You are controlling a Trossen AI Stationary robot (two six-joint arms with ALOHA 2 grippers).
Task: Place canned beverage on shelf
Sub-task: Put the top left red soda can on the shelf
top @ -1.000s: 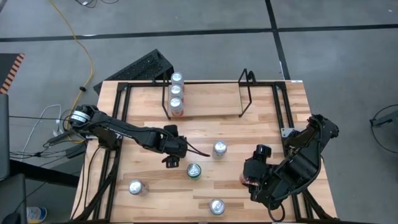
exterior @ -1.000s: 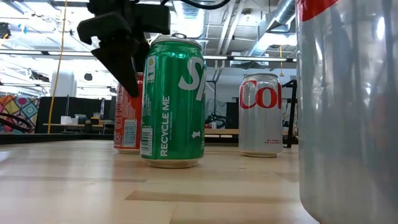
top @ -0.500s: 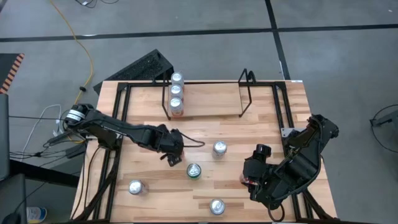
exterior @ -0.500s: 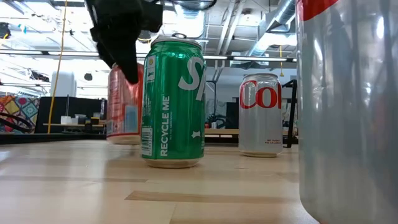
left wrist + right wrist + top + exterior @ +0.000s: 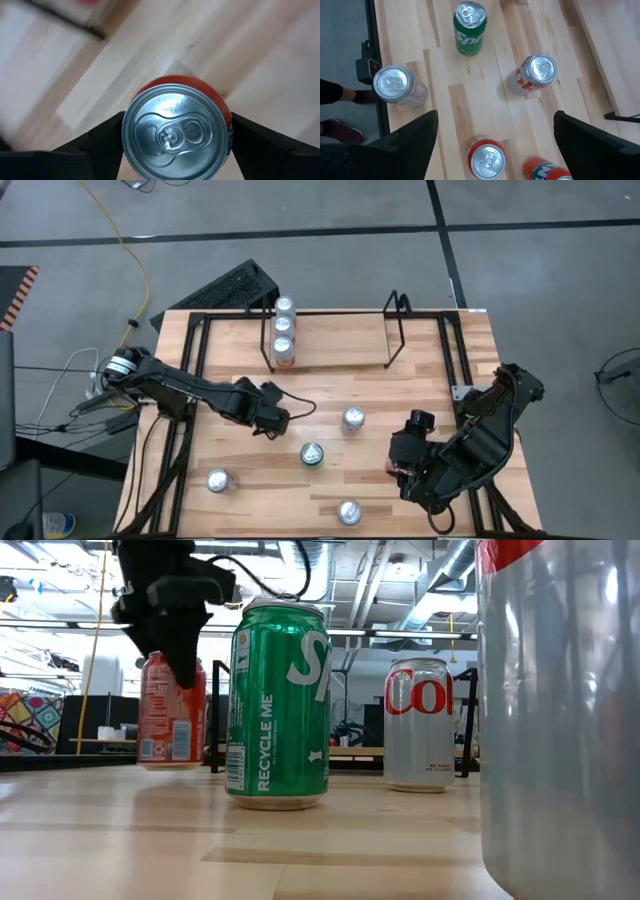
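While left gripper (image 5: 268, 418) grips red can (image 5: 176, 132) — wood tabletop (image 5: 420, 390) | right gripper (image 5: 402, 465) agape

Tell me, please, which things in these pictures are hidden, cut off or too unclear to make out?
- Red can: left wrist view shows mostly its lid; the label is hidden. In the high view the left gripper covers it.
- Silver can: low view, cut off by the picture's edge; its base and top are out of sight.
- Shelf: low view, partly hidden behind the green can and the silver Coke can.
- Right gripper: high view, the arm hides what lies beneath it.
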